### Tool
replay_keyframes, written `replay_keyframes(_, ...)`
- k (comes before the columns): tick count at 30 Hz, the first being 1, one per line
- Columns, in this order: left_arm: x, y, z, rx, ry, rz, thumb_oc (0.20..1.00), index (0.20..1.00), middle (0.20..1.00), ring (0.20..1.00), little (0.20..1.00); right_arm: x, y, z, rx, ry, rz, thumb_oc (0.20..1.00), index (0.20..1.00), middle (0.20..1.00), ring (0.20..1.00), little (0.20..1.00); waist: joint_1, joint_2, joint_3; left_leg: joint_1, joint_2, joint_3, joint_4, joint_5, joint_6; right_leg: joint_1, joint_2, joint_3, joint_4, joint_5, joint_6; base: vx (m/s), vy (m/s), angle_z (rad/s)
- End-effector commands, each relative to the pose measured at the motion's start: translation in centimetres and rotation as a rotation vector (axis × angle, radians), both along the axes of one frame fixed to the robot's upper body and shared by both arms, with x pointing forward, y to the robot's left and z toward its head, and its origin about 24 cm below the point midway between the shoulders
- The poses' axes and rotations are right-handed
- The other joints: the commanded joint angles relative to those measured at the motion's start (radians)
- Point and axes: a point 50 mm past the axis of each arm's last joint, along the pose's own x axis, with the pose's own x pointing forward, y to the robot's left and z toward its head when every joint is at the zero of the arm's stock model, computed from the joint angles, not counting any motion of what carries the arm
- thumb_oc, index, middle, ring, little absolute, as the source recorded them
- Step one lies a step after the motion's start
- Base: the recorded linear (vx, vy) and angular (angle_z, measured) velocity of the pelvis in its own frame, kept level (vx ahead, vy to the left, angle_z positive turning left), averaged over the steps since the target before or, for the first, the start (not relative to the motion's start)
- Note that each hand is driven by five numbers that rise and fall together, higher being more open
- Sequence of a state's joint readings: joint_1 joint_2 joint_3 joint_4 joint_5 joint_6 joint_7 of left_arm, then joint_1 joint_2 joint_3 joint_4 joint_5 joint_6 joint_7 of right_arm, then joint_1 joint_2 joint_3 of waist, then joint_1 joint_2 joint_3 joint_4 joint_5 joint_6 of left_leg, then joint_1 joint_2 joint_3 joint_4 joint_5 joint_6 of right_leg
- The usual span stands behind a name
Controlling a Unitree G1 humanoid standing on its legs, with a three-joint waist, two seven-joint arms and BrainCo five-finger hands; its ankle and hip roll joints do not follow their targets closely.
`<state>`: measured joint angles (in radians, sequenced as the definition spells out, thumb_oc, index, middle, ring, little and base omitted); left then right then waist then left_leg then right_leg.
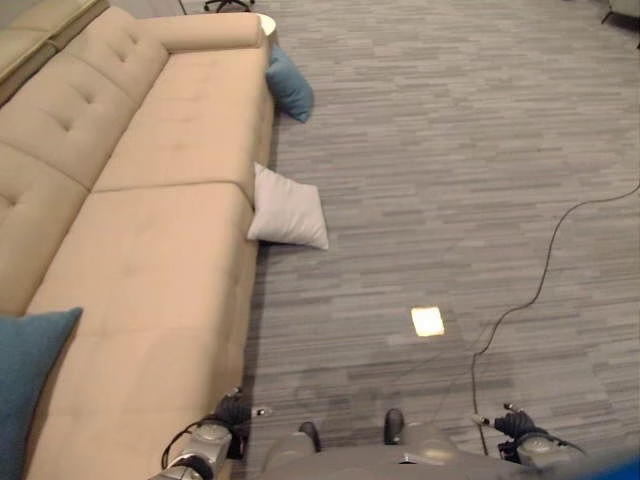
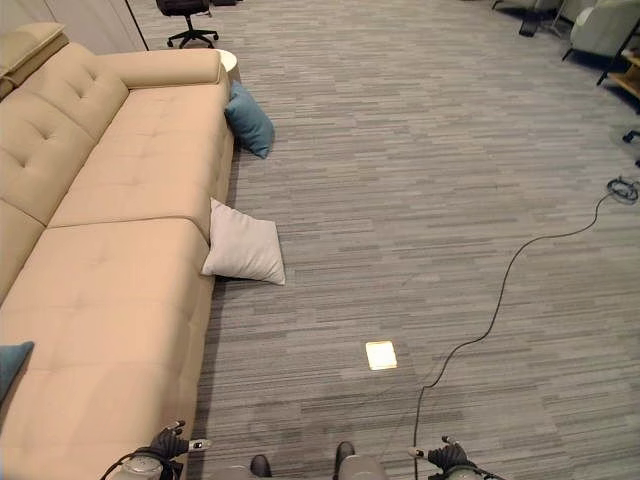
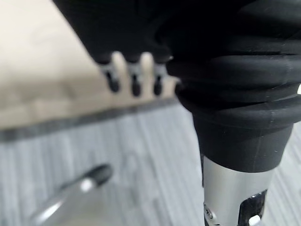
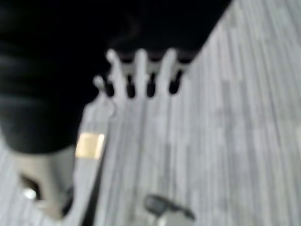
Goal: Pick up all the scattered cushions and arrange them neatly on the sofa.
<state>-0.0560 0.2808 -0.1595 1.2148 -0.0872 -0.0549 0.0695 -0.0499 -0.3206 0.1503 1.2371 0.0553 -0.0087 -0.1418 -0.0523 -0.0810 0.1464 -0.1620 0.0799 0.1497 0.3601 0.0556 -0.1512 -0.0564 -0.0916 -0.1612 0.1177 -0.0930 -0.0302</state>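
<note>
While both hands hang relaxed and empty, the white cushion (image 1: 288, 210) (leaning on the sofa (image 1: 160, 250) front) lies ahead, nearer the left hand (image 1: 232, 412) than the right hand (image 1: 515, 424).

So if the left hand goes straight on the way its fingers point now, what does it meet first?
Probably the sofa: in its wrist view the left hand points open fingers at the beige front edge above the carpet. Depth is unclear.

beige sofa (image 2: 110, 250), white cushion (image 2: 243, 248), teal cushion (image 2: 249, 120)
</note>
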Motion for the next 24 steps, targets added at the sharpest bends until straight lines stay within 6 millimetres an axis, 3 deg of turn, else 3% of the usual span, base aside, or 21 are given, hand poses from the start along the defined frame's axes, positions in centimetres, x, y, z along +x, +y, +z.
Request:
replay_keyframes(1,0.1,0.3,0.1,-0.01,-0.022,0.017,1.0,1.0,1.0,1.0,1.0,0.1,-0.7,0.3,-0.029,-0.008,-0.003,1.0,1.0,1.0,1.0,1.0,-0.007,-0.008,-0.026,-0.038,-0.041,0.017,0.046,-0.094,0.098,0.078,0.029,0.016,-0.083,0.07,0.066,0.2,0.048,0.09)
replay_keyframes(2,-0.2,0.3,0.0,-0.004,-0.01,0.014,1.0,1.0,1.0,1.0,1.0,0.2,-0.6,0.3,-0.031,-0.008,0.002,1.0,1.0,1.0,1.0,1.0,0.004,-0.01,-0.033,-0.063,-0.056,0.015,-0.029,-0.086,0.111,0.095,0.033,0.027,-0.095,0.062,0.073,0.16,0.048,0.1)
replay_keyframes(5,-0.4,0.4,0.0,0.006,0.0,0.009,1.0,1.0,1.0,1.0,1.0,0.0,-0.7,0.2,-0.038,0.002,0.007,1.0,1.0,1.0,1.0,1.0,0.013,-0.004,-0.03,-0.077,-0.059,0.013,-0.076,-0.055,0.11,0.105,0.041,0.033,-0.097,0.058,0.075,0.12,0.081,0.01)
replay_keyframes(6,-0.9,0.4,-0.1,-0.007,0.003,0.033,1.0,1.0,1.0,1.0,1.0,0.6,-0.3,0.3,-0.028,-0.012,0.03,1.0,1.0,1.0,1.0,1.0,0.026,0.013,-0.034,-0.039,-0.082,-0.035,-0.178,-0.041,0.113,0.119,0.057,0.075,-0.084,0.036,0.086,0.15,0.12,-0.17)
replay_keyframes(9,-1.4,0.4,-0.3,-0.008,0.015,0.045,1.0,1.0,1.0,1.0,1.0,0.7,0.0,0.2,-0.021,-0.009,0.04,1.0,1.0,1.0,1.0,1.0,0.025,0.024,-0.052,0.001,-0.093,-0.039,-0.219,-0.043,0.125,0.116,0.052,0.083,-0.066,0.031,0.094,0.18,0.147,-0.63)
replay_keyframes(12,-1.8,0.9,-0.2,0.0,0.019,0.074,1.0,1.0,1.0,1.0,1.0,1.5,0.7,0.2,-0.014,-0.02,0.075,1.0,1.0,1.0,1.0,1.0,0.038,0.045,-0.057,0.069,-0.108,-0.024,-0.264,-0.062,0.162,0.08,0.023,0.099,0.063,0.028,0.122,0.13,0.159,-0.56)
replay_keyframes(14,-1.8,0.9,-0.2,0.0,0.019,0.074,1.0,1.0,1.0,1.0,1.0,1.5,0.7,0.2,-0.014,-0.02,0.075,1.0,1.0,1.0,1.0,1.0,0.039,0.044,-0.057,0.069,-0.108,-0.022,-0.264,-0.062,0.163,0.078,0.023,0.101,0.066,0.026,0.122,0.05,0.086,-0.37)
replay_keyframes(15,-1.8,1.0,-0.2,-0.001,0.015,0.089,1.0,1.0,1.0,1.0,1.0,2.1,0.9,0.3,-0.016,-0.028,0.095,1.0,1.0,1.0,1.0,1.0,0.043,0.052,-0.047,0.093,-0.117,-0.02,-0.276,-0.068,0.185,0.025,0.002,0.102,0.179,0.071,0.14,0.05,0.11,-0.15)
replay_keyframes(17,-1.6,1.3,-0.1,0.004,0.007,0.099,1.0,1.0,1.0,1.0,1.0,2.8,1.2,0.5,-0.009,-0.048,0.107,1.0,1.0,1.0,1.0,1.0,0.039,0.06,-0.029,0.109,-0.122,-0.023,-0.286,-0.065,0.205,-0.03,0.002,0.118,0.29,0.121,0.14,0.05,0.11,-0.2)
replay_keyframes(19,-1.7,1.4,-0.1,0.007,0.008,0.106,1.0,1.0,1.0,1.0,1.0,3.2,1.5,0.6,-0.006,-0.063,0.113,1.0,1.0,1.0,1.0,1.0,0.034,0.069,-0.021,0.129,-0.123,-0.035,-0.301,-0.07,0.21,-0.073,0.005,0.13,0.334,0.124,0.136,0.09,0.043,-0.2)
replay_keyframes(21,-1.7,1.4,-0.1,0.011,0.01,0.108,1.0,1.0,1.0,1.0,1.0,3.5,1.5,0.7,-0.011,-0.067,0.125,1.0,1.0,1.0,1.0,1.0,0.028,0.074,-0.021,0.152,-0.127,-0.047,-0.322,-0.076,0.207,-0.097,0.01,0.13,0.275,0.1,0.127,0.14,-0.028,-0.06)
replay_keyframes(22,-1.8,1.3,-0.1,0.008,0.013,0.108,1.0,1.0,1.0,1.0,1.0,3.8,1.4,0.8,-0.017,-0.071,0.133,1.0,1.0,1.0,1.0,1.0,0.026,0.073,-0.024,0.167,-0.129,-0.049,-0.337,-0.083,0.202,-0.115,0.01,0.117,0.183,0.105,0.129,0.1,-0.053,-0.12)
replay_keyframes(24,-1.6,1.2,-0.2,0.003,0.009,0.111,1.0,1.0,1.0,1.0,1.0,4.1,1.3,0.9,-0.022,-0.079,0.135,1.0,1.0,1.0,1.0,1.0,0.024,0.067,-0.024,0.175,-0.134,-0.054,-0.34,-0.091,0.199,-0.127,0.008,0.11,0.114,0.13,0.135,0.14,-0.091,-0.01)
